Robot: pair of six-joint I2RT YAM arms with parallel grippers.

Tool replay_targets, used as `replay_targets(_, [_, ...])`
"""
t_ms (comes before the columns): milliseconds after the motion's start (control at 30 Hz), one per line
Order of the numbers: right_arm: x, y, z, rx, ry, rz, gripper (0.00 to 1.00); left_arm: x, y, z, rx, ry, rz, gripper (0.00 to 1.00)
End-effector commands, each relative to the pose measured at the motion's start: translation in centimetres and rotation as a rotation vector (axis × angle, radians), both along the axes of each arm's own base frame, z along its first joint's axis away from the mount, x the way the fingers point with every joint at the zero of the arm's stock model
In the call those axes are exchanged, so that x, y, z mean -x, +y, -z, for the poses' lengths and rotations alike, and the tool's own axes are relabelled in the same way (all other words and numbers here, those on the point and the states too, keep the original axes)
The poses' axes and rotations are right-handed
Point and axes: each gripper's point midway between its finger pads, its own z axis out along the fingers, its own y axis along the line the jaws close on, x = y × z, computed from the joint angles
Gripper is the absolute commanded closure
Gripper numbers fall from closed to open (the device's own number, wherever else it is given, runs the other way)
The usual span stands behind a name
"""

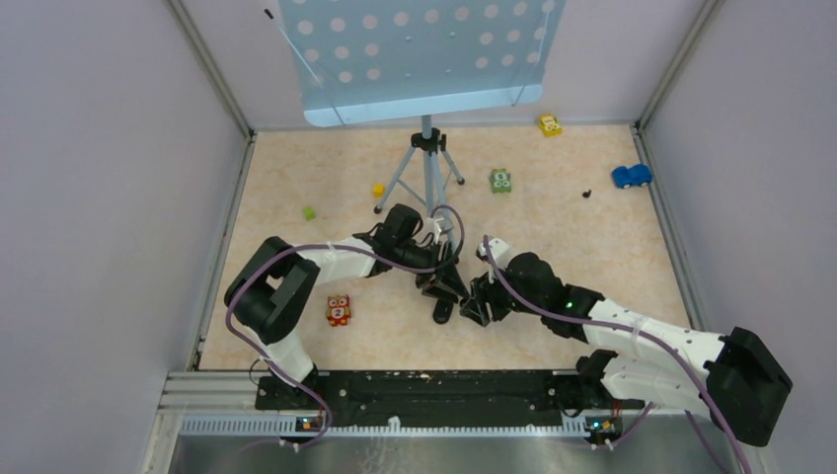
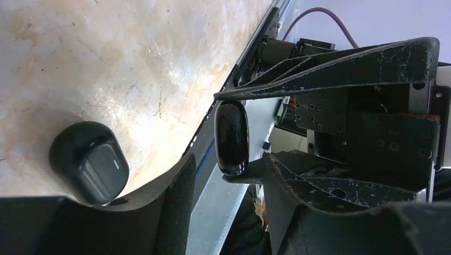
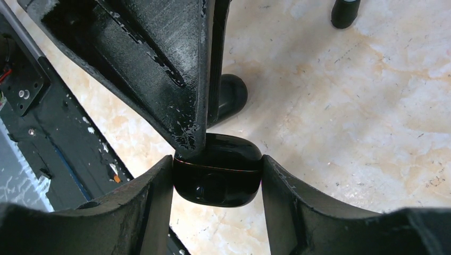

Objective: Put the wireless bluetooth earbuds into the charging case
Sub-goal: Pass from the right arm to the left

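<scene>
The glossy black charging case is pinched between my right gripper's two fingers, held well above the table, with a thin seam line showing across it. It also shows edge-on in the left wrist view. My left gripper is open, and one of its fingertips touches the case's top edge by the seam. In the top view the two grippers meet at mid-table, left and right. One tiny black earbud lies far back right. No other earbud is visible.
A matte black rounded object with a small white mark lies on the table by the left gripper. A tripod holds a blue perforated board. There are a blue toy car, a green block, a yellow toy and a red owl block.
</scene>
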Motion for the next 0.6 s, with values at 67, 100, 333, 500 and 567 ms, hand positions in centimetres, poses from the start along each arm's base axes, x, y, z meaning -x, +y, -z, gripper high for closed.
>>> replay_targets(67, [-0.6, 2.2, -3.5, -0.085, -0.075, -0.035, 0.7, 0.9, -0.5, -1.2, 0.043, -0.048, 0.009, 0.49])
replay_targets(100, [-0.6, 2.3, -3.5, -0.084, -0.076, -0.04, 0.7, 1.0, -0.6, -1.2, 0.047, -0.045, 0.006, 0.5])
replay_targets(333, [0.2, 2.7, -3.2, -0.073, -0.078, -0.06, 0.7, 2.0, -0.7, -1.1, 0.043, -0.053, 0.002, 0.53])
replay_targets(500, [0.3, 2.8, -3.2, -0.072, -0.081, -0.065, 0.7, 2.5, -0.4, -1.0, 0.049, -0.058, -0.004, 0.57])
replay_targets(567, [0.4, 2.9, -3.2, -0.071, -0.082, -0.069, 0.7, 2.6, -0.3, -0.9, 0.054, -0.055, -0.007, 0.64])
